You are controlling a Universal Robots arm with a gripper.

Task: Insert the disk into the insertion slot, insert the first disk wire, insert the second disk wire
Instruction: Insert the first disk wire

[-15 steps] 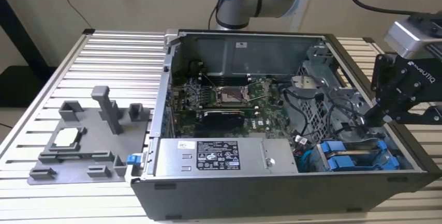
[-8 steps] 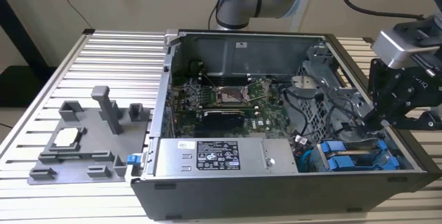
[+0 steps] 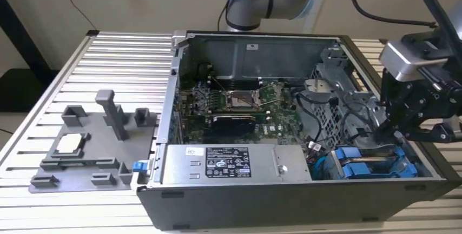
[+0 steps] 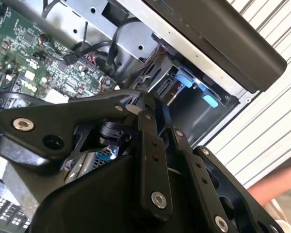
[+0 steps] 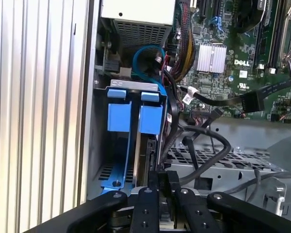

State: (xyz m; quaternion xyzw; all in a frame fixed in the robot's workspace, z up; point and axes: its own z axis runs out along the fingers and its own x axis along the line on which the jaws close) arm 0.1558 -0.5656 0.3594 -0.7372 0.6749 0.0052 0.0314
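Observation:
Two bright blue carrier frames stand side by side inside the grey drive cage (image 5: 132, 83), whose bay is the insertion slot. The disk (image 5: 150, 119) sits down in it, with only its blue frame and a dark edge showing. In the exterior view the blue frames of the disk (image 3: 358, 170) lie at the case's front right corner. My gripper (image 5: 165, 178) hovers just behind the cage. Its fingers are drawn close together on the end of a black disk wire (image 5: 218, 155), which arcs away over the perforated cage top. In the exterior view the gripper (image 3: 381, 135) hangs just behind the cage.
A grey power-supply box (image 3: 231, 164) lies along the case front, and the motherboard (image 3: 238, 104) is behind it. Loose black cables (image 5: 208, 99) cross beside the cage. A grey fixture plate (image 3: 86, 147) sits on the slatted table. A person's hand (image 4: 281, 187) is near the case's outer side.

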